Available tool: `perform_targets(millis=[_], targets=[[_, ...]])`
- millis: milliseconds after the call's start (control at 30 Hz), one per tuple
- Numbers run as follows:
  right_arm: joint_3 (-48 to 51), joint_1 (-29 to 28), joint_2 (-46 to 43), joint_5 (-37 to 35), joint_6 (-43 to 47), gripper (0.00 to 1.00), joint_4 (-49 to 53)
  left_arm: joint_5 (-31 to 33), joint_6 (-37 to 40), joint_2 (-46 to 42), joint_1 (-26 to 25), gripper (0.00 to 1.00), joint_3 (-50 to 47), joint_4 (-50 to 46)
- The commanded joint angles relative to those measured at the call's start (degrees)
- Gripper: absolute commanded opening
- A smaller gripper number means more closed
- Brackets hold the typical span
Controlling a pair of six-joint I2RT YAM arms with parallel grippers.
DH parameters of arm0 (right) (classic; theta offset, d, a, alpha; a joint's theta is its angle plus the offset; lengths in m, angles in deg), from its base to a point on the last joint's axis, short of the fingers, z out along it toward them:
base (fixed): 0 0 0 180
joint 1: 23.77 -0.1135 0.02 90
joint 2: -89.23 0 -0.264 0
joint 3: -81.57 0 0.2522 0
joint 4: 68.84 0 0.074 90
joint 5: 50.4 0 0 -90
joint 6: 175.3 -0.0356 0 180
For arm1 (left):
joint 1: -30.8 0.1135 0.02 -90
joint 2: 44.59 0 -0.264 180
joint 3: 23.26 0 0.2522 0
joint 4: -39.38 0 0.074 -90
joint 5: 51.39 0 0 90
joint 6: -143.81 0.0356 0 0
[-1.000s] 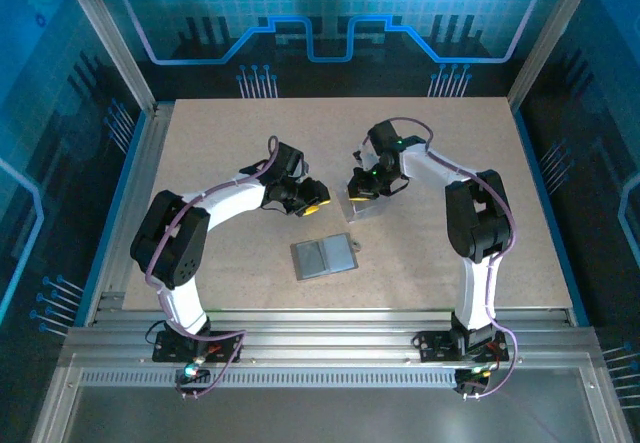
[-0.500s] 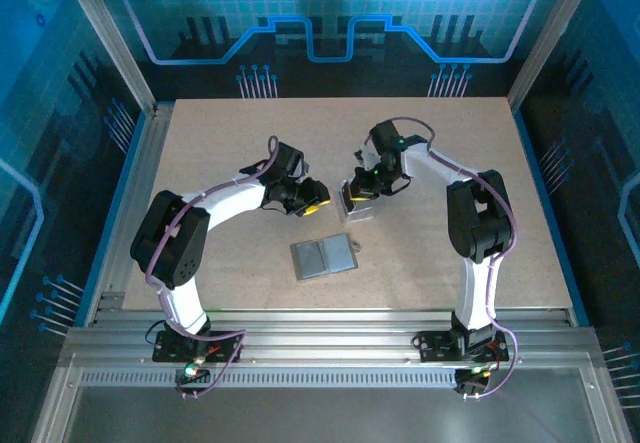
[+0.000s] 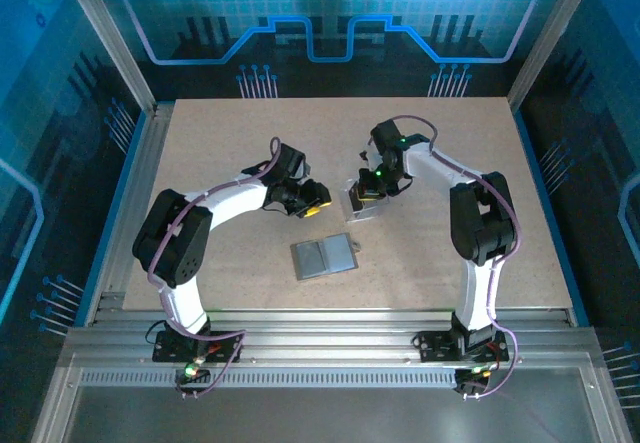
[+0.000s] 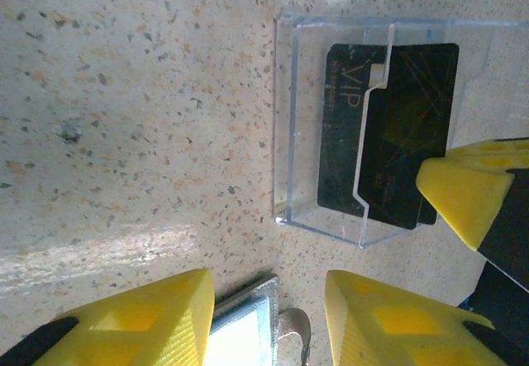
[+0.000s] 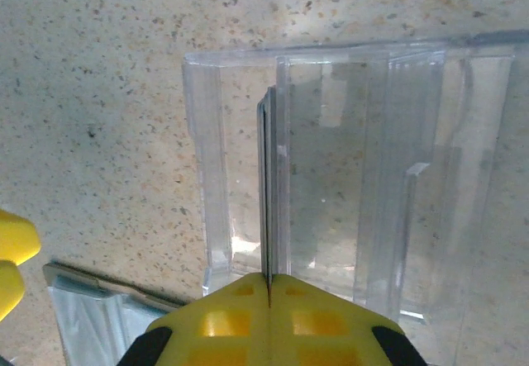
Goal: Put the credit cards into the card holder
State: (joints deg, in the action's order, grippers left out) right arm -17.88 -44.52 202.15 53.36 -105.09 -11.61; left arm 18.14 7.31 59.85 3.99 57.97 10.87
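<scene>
The clear plastic box (image 4: pixel 331 118) holds black credit cards (image 4: pixel 409 110), standing upright and overlapping. My right gripper (image 5: pixel 269 283) is shut on the thin edge of one black card (image 5: pixel 265 184) at the box's open end; one of its yellow fingers (image 4: pixel 467 192) shows against the cards in the left wrist view. The grey-silver card holder (image 3: pixel 323 256) lies open on the table, nearer the arm bases. My left gripper (image 4: pixel 269 320) hovers open just left of the box, with the holder's corner (image 4: pixel 248 325) below its fingers and nothing held.
The clear box (image 3: pixel 362 203) stands mid-table between both grippers (image 3: pixel 312 200) (image 3: pixel 364 189). A small loop tab (image 4: pixel 293 329) sticks out of the holder's corner. Aluminium rails frame the speckled tabletop (image 3: pixel 250 143).
The right gripper's fingers have closed fully on the card's edge, and the arm with the box has shifted slightly right. The left arm has stayed put.
</scene>
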Motion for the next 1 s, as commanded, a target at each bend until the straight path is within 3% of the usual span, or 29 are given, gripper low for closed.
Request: perform_targets(millis=[0, 167, 500, 867, 967], targets=[[-0.79, 0.89, -1.83, -2.99, 1.39, 0.0, 3.27, -1.06, 0.97, 0.93, -1.05, 0.41, 2.97, -0.99], [-0.22, 1.06, -2.57, -3.03, 1.54, 0.07, 3.14, -1.24, 0.57, 1.62, -1.05, 0.41, 3.55, -0.99], [0.96, 2.43, -2.97, 3.74, 1.03, 0.16, 1.32, -1.42, 0.35, 1.99, -1.05, 0.41, 3.17, -0.9], [1.97, 2.56, -3.06, 4.22, 0.98, 0.02, 1.19, -1.59, 0.39, 2.17, -1.03, 0.41, 3.38, -0.99], [1.58, 2.18, -3.39, 1.26, 0.83, 0.08, 1.78, -1.59, 0.36, 2.26, -1.05, 0.41, 3.29, -0.9]])
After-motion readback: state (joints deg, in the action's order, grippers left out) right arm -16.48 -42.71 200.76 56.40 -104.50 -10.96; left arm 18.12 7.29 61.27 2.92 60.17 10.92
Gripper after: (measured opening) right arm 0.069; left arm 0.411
